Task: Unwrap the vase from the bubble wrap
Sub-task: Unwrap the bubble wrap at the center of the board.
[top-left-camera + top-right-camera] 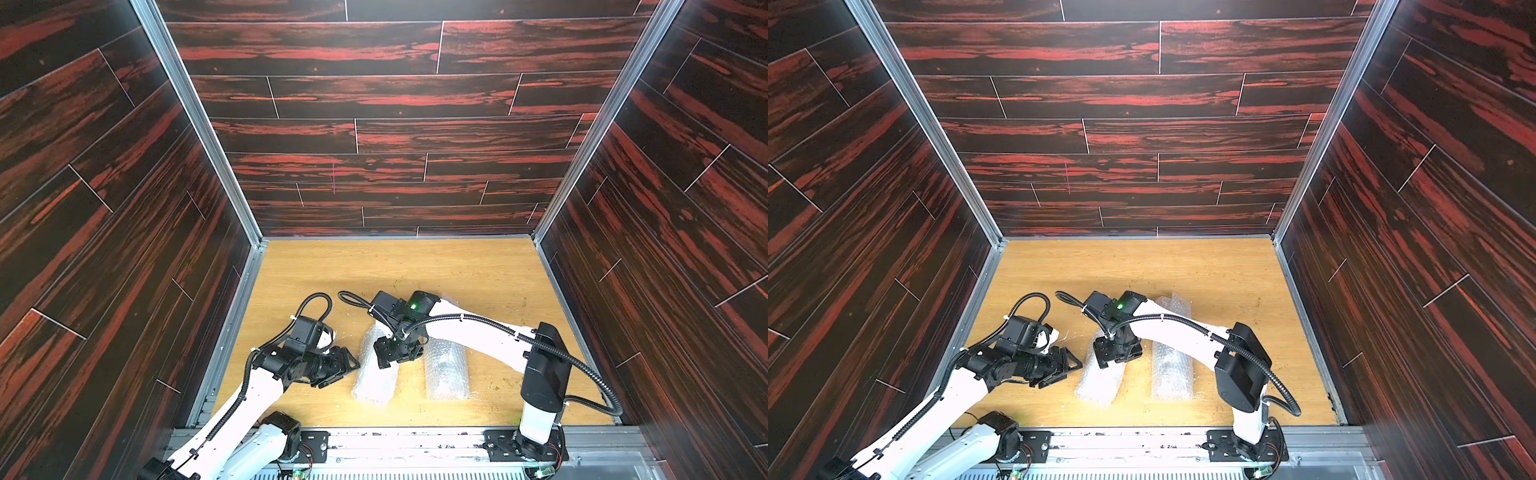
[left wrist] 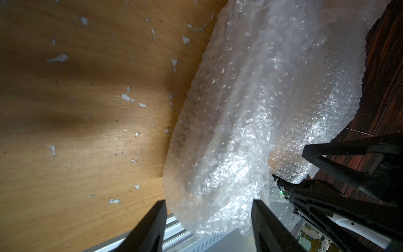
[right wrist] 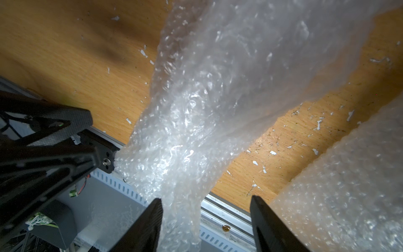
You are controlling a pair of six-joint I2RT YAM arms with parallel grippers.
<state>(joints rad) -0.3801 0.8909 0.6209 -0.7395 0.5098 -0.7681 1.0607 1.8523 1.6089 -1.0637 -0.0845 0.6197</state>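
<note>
Two rolls of bubble wrap lie side by side on the wooden table. My left gripper (image 1: 347, 368) is open at the left flank of the left roll (image 1: 376, 376). In the left wrist view the roll's end (image 2: 218, 152) fills most of the gap between the spread fingers of the left gripper (image 2: 208, 203). My right gripper (image 1: 395, 358) hangs over the same roll's far half, pointing down. It is open (image 3: 206, 199), and a loose strand of wrap (image 3: 185, 207) runs along one finger. The right roll (image 1: 446, 370) lies untouched. The vase is hidden inside the wrap.
Dark red wood-patterned walls (image 1: 124, 249) close in the table on three sides. A metal rail (image 1: 415, 440) with both arm bases runs along the front edge. Small white flakes (image 2: 127, 98) are scattered on the tabletop (image 1: 415, 266).
</note>
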